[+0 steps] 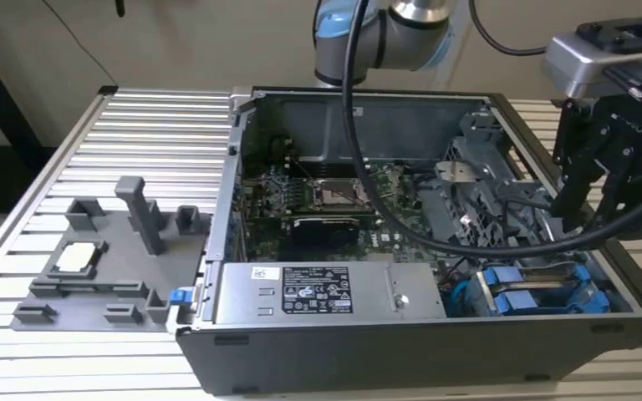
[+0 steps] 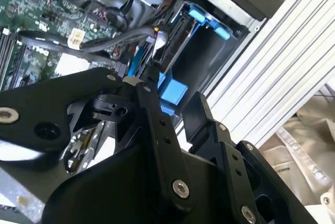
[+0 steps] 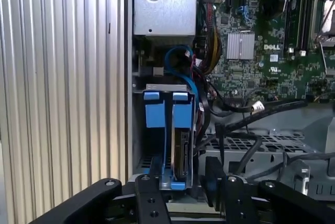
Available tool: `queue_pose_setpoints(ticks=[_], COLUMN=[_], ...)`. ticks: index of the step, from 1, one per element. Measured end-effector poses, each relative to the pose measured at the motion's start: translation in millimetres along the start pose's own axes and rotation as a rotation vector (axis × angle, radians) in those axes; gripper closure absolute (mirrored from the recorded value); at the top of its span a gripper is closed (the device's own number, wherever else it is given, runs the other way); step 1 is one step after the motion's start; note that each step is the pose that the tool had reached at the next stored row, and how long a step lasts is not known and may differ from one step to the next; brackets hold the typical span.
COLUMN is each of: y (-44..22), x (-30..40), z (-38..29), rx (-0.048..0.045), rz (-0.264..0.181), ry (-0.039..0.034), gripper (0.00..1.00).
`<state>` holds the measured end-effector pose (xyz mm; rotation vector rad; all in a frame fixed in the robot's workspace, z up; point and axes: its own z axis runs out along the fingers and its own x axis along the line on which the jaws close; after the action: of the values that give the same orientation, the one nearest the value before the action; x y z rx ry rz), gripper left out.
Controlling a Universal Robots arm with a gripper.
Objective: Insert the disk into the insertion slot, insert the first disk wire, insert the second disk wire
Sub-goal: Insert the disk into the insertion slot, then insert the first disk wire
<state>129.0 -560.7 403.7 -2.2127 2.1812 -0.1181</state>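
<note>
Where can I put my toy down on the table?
On the bare ribbed table behind the grey tray, or the strip in front of it. Inside the case it's crowded with cables.

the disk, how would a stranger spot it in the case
Find the open computer case, then its grey labelled power-supply box. Beside that, toward the exterior view's right, the disk stands on edge, framed in bright blue plastic amid grey metal.

The arm (image 1: 399, 38) has silver joints with pale blue caps and a thick black cable (image 1: 349, 83). Its tool (image 1: 594, 196) is matte black, with linked bars, silver screws (image 2: 180, 188) and a grey mount (image 1: 588, 54).
</note>
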Motion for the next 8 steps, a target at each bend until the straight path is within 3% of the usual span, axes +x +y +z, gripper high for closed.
queue_pose_setpoints(ticks=[5,8], y=[3.3,4.4], x=[-2.1,-5.5], z=[0.4,3.5], rx=[0.0742,0.0930], rz=[0.002,-0.006], ry=[-0.0003,-0.0012], gripper=[0.53,0.53])
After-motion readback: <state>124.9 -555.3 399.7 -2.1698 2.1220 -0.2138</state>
